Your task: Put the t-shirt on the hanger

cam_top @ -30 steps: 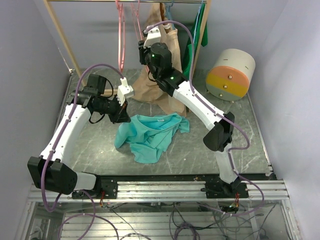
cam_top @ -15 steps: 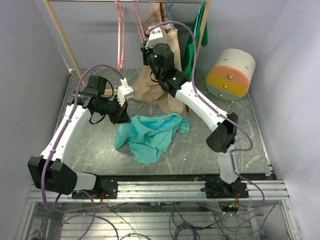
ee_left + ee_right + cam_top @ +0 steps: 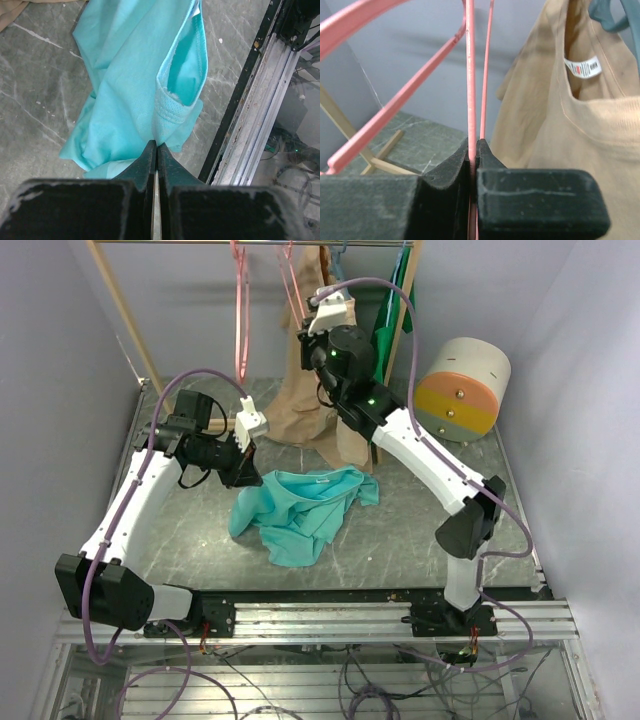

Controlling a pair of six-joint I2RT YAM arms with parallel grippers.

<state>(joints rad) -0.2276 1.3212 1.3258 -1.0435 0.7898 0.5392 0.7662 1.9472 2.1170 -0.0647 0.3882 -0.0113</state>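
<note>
right gripper (image 3: 472, 145) grasps the hanger (image 3: 470, 75), which hangs at 12 o'clock, its gripped bar running 12 to 6. shirt (image 3: 300, 510) lies crumpled at centre, long axis 8 to 2. left gripper (image 3: 156, 147) is clenched at its 9 o'clock edge.

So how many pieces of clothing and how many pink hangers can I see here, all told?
Clothes: 3 (teal t-shirt, beige garment, dark green garment)
Pink hangers: 2 (held hanger, free hanger)
Total: 5
</note>
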